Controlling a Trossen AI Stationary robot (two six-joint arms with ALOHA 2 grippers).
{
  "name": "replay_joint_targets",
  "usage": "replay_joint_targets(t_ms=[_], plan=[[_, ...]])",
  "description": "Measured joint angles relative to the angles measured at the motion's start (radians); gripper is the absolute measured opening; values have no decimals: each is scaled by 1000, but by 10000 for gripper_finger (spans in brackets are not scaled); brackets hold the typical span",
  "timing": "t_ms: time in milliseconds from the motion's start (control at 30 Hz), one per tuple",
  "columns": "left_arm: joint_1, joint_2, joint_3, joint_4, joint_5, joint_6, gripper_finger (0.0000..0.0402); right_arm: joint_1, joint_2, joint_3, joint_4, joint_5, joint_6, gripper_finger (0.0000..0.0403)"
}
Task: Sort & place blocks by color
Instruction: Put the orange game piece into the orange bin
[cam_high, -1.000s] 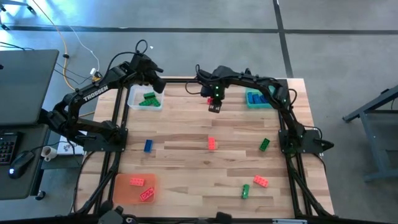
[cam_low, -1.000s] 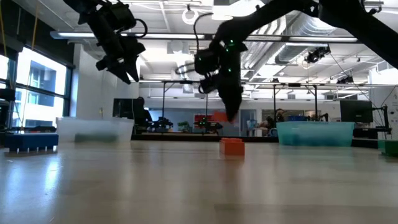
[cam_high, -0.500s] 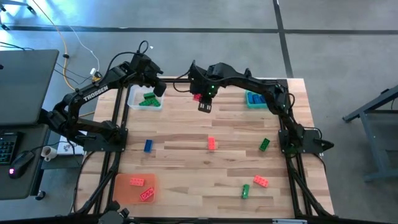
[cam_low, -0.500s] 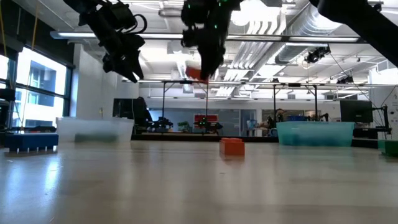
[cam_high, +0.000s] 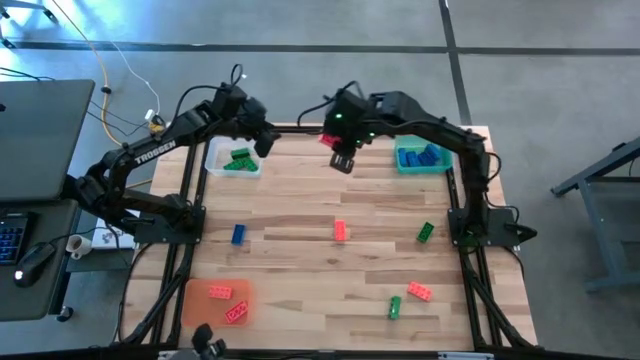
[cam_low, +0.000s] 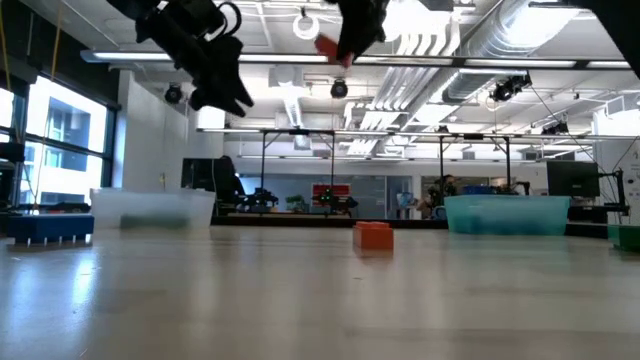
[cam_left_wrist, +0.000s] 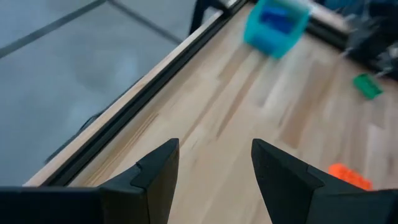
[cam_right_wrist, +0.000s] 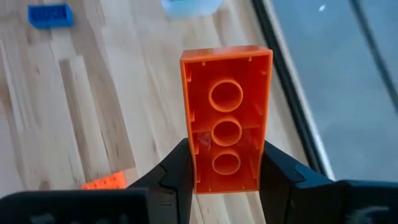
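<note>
Right arm: reaches from its base at the right edge of the high view up and across to the upper centre of the frame. Right gripper (cam_high: 340, 160) raised well above the table, its two fingers clamped on the sides of a red-orange block (cam_right_wrist: 226, 118); the wrist view shows the block's hollow underside with three round sockets. In the low view the block (cam_low: 327, 46) sits at the top centre of the frame, high above the table surface.

Left arm: arches from the left edge of the high view to the upper left of centre. Left gripper (cam_high: 262, 145) hangs in the air beside the clear tray (cam_high: 215, 161); fingers (cam_left_wrist: 155, 171) apart with nothing between them.

Trays:
- Clear tray, upper left of the high view, holds green blocks (cam_high: 240, 158).
- Teal tray (cam_high: 403, 166), upper right, holds blue blocks (cam_high: 422, 155).
- Orange tray (cam_high: 201, 312), lower left, holds two red blocks (cam_high: 229, 303).

Loose blocks on the wooden table (cam_high: 300, 210), high view:
- Blue block (cam_high: 238, 234), left of centre.
- Red block (cam_high: 340, 231), centre.
- Green block (cam_high: 425, 232), right of centre.
- Red block (cam_high: 419, 291), lower right.
- Green block (cam_high: 394, 308), lower right, near that red one.
</note>
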Motion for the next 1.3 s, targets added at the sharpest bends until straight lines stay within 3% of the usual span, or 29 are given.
replay_joint_targets(t_ms=[367, 733, 1000, 1300], plan=[[-129, 0, 0, 226, 56, -27, 188, 62, -136, 0, -85, 219, 111, 109], [-229, 0, 0, 468, 55, -55, 188, 154, -146, -35, -156, 299, 220, 109], [-255, 0, 0, 488, 47, -53, 188, 200, -195, -239, -94, 348, 263, 109], [-268, 0, 0, 488, 47, -35, 201, 199, -366, -564, 172, 280, 311, 109]])
